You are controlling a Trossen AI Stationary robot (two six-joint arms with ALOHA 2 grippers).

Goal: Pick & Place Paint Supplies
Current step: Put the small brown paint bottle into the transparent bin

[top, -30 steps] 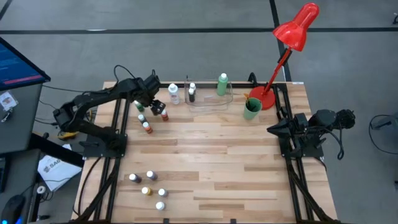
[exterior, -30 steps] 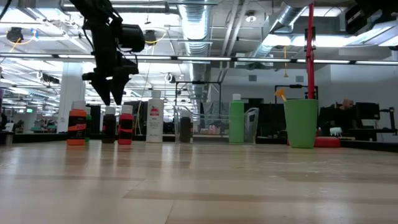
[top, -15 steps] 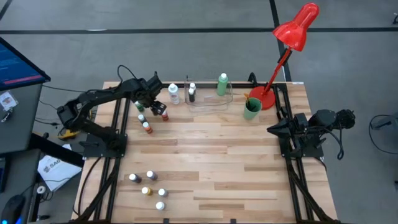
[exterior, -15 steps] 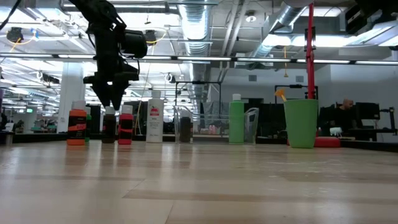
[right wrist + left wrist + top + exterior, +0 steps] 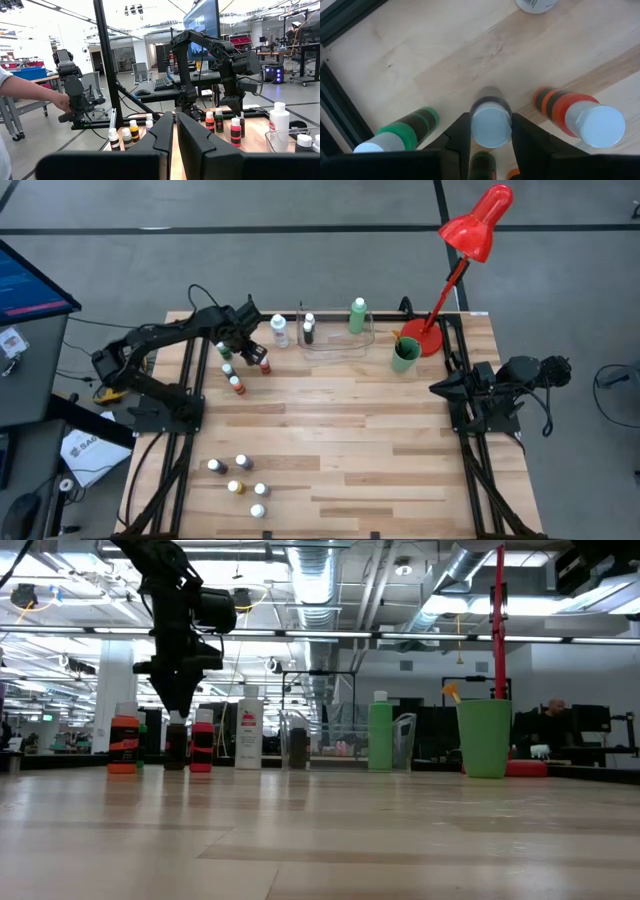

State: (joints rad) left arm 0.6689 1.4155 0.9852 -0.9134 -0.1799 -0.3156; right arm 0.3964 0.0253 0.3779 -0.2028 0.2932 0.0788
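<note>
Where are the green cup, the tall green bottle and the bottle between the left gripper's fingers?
green cup [image 5: 485,739], low view, on its side wall.
tall green bottle [image 5: 380,737], low view, on its body.
brown bottle [image 5: 491,125], left wrist view, on its white cap.

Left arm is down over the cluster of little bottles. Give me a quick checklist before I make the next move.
1. White cap of the dark bottle centred in the left claw: ok.
2. Bottle firmly held: cannot tell.
3. Dark bottle upright on the table: ok, per the low view.
4. Red bottle and green bottle on either side clear of the claw: ok, but close, so lift straight up.
5. Right claw shut and parked at the table's right side, out of the way: ok.
</note>
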